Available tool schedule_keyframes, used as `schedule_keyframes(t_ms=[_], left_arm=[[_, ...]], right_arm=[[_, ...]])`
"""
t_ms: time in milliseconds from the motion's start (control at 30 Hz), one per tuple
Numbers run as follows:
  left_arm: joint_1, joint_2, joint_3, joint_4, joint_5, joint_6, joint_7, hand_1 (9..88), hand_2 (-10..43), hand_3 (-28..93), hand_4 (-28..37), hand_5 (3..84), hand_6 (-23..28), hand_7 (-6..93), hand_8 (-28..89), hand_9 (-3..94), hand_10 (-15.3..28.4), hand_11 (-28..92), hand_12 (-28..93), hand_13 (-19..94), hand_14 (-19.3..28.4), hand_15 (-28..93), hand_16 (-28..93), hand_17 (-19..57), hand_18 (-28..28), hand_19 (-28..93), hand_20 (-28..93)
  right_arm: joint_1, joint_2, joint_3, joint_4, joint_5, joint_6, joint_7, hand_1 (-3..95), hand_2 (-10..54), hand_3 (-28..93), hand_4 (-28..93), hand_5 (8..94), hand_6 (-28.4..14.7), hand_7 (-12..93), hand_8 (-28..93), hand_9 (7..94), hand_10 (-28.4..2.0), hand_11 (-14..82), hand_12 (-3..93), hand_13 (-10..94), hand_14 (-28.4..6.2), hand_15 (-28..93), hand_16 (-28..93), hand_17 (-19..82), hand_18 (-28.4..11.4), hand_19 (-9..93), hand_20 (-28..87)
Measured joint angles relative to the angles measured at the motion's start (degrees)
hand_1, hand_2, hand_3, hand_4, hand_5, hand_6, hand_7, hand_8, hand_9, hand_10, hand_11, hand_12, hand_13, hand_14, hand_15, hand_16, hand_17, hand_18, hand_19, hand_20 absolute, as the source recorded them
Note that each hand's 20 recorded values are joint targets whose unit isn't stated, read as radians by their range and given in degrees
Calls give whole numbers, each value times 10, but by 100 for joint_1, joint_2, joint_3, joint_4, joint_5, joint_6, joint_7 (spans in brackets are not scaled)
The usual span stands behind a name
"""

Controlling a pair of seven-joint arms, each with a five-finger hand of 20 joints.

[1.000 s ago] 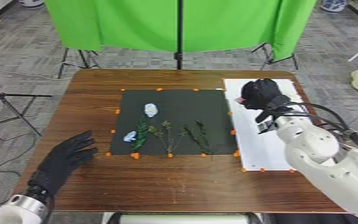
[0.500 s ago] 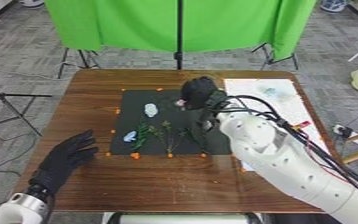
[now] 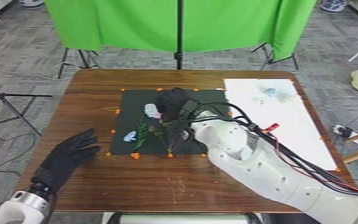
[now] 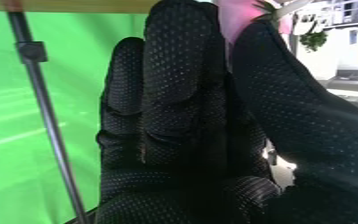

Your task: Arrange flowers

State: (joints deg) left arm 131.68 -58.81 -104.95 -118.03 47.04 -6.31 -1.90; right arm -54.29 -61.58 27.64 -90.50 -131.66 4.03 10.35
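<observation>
My right hand (image 3: pixel 171 102) is over the black mat (image 3: pixel 213 100), just right of a white-blue flower (image 3: pixel 151 110). In the right wrist view a pink flower (image 4: pixel 238 16) with a green stem base is pinched between thumb and fingers of my right hand (image 4: pixel 180 95). A bit of that pink flower (image 3: pixel 156 115) shows beside the fingers. Lower on the mat lie a light blue flower (image 3: pixel 130 136) and leafy green stems (image 3: pixel 141 132), partly beside my right wrist. My left hand (image 3: pixel 69 154) hovers open at the table's left side.
A white board (image 3: pixel 269 117) with a pale bluish flower (image 3: pixel 270 92) on it lies on the right of the brown table (image 3: pixel 140 185). Orange tabs (image 3: pixel 135 156) edge the mat. A green curtain (image 3: pixel 131 25) and a stand are behind the table.
My right hand has travelled left from above the white board to the black mat, with the pink flower in it. The left hand has stayed in place.
</observation>
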Motion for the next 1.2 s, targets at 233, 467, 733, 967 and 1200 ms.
schedule_keyframes(t_ms=[233,467,733,967,1200], left_arm=[[-12,6,16,4,0,-16,-4,240,4,698,-283,311,53,170,-103,262,114,226,140,212,135,466,-45,-115,208,526,31],[-40,21,34,14,0,-23,-18,240,4,699,-283,311,53,169,-103,262,114,225,140,213,135,466,-44,-116,208,526,31],[-50,23,40,20,0,-30,-18,240,4,699,-283,311,53,169,-103,262,114,223,141,213,135,465,-44,-116,208,525,31],[-55,23,40,24,1,-38,-18,240,4,699,-283,311,53,170,-103,263,114,223,141,213,135,465,-44,-115,208,526,31],[-55,26,40,25,1,-40,-18,240,4,698,-283,311,53,170,-103,262,114,225,141,212,135,465,-44,-115,208,526,31]], right_arm=[[79,-226,-112,92,-99,-26,121,500,-95,850,-283,723,37,449,-119,840,-39,176,438,821,24,393,397,302,-124,715,337],[123,-332,-238,418,-188,52,199,500,-95,846,-283,715,35,460,-126,832,-39,188,440,812,25,404,392,299,-124,714,340],[205,-322,-453,644,-551,168,187,491,-95,831,-283,693,35,478,-135,811,-38,196,442,791,28,402,397,290,-127,711,344],[204,-324,-431,647,-575,194,183,438,-95,800,-283,674,34,491,-148,795,-42,204,436,778,17,422,374,282,-129,710,348],[200,-311,-378,630,-571,187,181,431,-95,800,-283,664,31,491,-149,784,-42,203,432,762,17,435,358,277,-130,708,349]])
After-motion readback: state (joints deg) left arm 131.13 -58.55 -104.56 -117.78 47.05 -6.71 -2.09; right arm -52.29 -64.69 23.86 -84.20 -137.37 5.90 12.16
